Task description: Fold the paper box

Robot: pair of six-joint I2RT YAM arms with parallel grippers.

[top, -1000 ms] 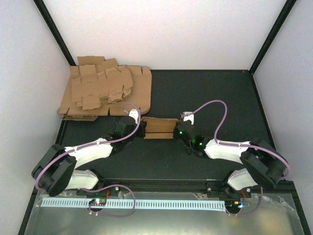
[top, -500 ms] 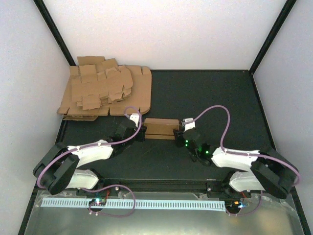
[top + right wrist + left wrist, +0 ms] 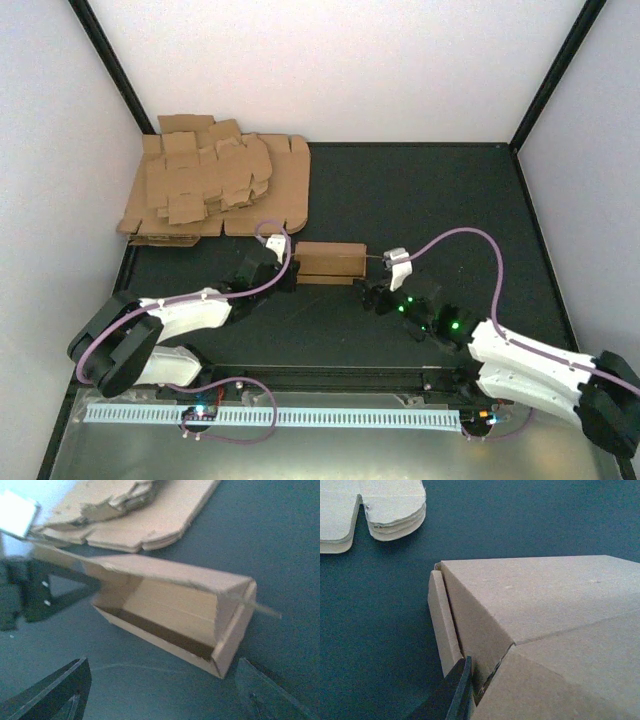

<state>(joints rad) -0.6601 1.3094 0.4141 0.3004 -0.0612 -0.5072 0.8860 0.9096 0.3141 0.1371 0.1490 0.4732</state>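
Note:
The paper box [image 3: 329, 263] lies on the black mat as a small oblong brown carton with its long side gaping. In the right wrist view the paper box [image 3: 170, 612] shows a dark slot along its near side and a loose tab at its right end. My left gripper [image 3: 286, 273] is at the carton's left end. In the left wrist view one black finger [image 3: 460, 690] presses the end flap of the paper box [image 3: 545, 610]; the other finger is hidden behind cardboard. My right gripper [image 3: 372, 294] is open, a short way off the carton's right end, with nothing between its fingers [image 3: 55, 695].
A thick pile of brown cardboard sheets [image 3: 215, 190] lies at the back left, against the left wall; its rounded edges show as the pile [image 3: 375, 510] and the pile [image 3: 135, 515] in the wrist views. A metal tray [image 3: 330, 440] spans the near edge behind the arm bases.
My right gripper has opened, let go of the carton's right end and drawn back toward the near right. The left gripper has kept its hold at the left end.

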